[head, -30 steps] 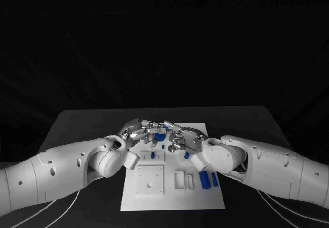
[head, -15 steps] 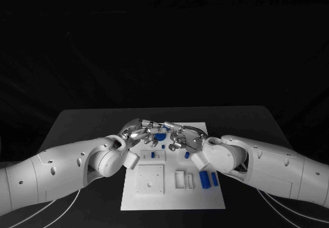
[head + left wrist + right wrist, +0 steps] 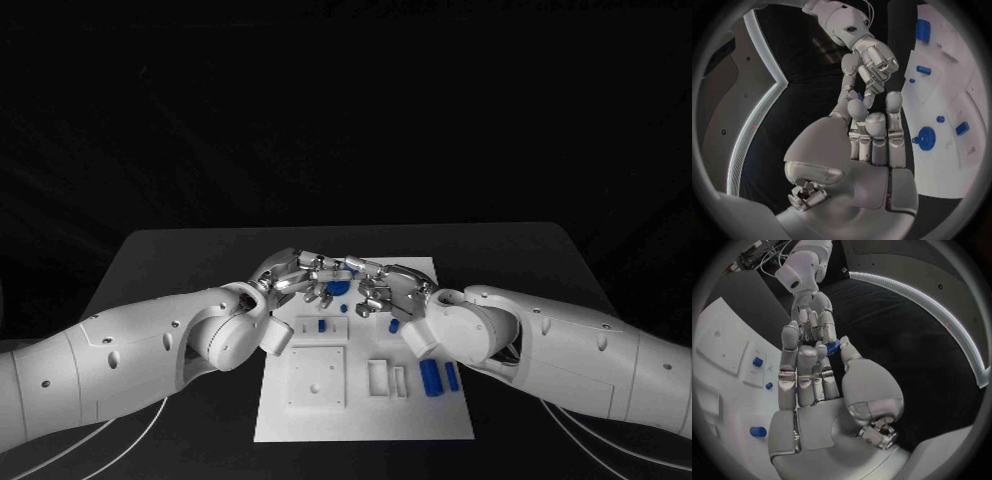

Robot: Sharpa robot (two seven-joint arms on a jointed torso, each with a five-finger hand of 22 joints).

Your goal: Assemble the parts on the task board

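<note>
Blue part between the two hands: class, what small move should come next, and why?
Probably finish the handover. The small blue part sits pinched where the fingers of the right hand and left hand meet, above the board. Which hand really holds it is unclear, so one should secure it before the other lets go.

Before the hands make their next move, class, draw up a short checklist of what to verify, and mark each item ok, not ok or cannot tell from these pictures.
1. A part is in hand: ok. A small blue part sits between the fingertips of the right hand.
2. Which hand truly grips it: cannot tell. The left hand meets the right at the fingertips, and the contact is too small to read.
3. Hands over the board: ok, above its far end.
4. Target spot on the board: cannot tell, the hands hide it.
5. Other parts undisturbed: ok. Two blue cylinders lie side by side on the board's right side.
</note>
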